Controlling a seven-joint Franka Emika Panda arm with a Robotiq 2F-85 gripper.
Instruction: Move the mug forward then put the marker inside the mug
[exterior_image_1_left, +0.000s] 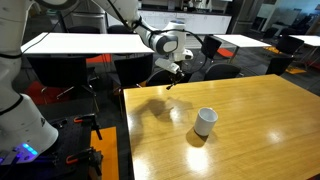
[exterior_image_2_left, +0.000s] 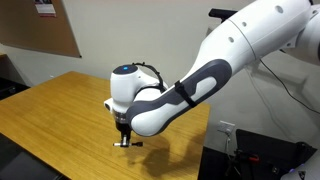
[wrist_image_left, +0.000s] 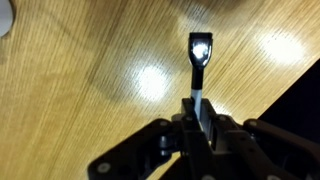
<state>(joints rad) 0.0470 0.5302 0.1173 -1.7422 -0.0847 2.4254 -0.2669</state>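
Note:
The white mug (exterior_image_1_left: 205, 121) stands upright on the wooden table (exterior_image_1_left: 250, 120), in the near middle part. A sliver of white at the wrist view's top left corner may be its rim. My gripper (exterior_image_1_left: 176, 76) hangs over the table's far left corner, well away from the mug. It is shut on the marker (wrist_image_left: 199, 62), a thin stick with a dark shiny end that pokes out past the fingertips above the wood. From the arm's side, the gripper (exterior_image_2_left: 123, 135) points down well above the tabletop, and the mug is hidden there.
White tables (exterior_image_1_left: 80, 42) and dark chairs (exterior_image_1_left: 215, 50) stand behind the wooden table. The table's edge (wrist_image_left: 290, 85) runs close to the gripper on the right of the wrist view. The robot's white base (exterior_image_1_left: 20, 120) stands to the left of the table.

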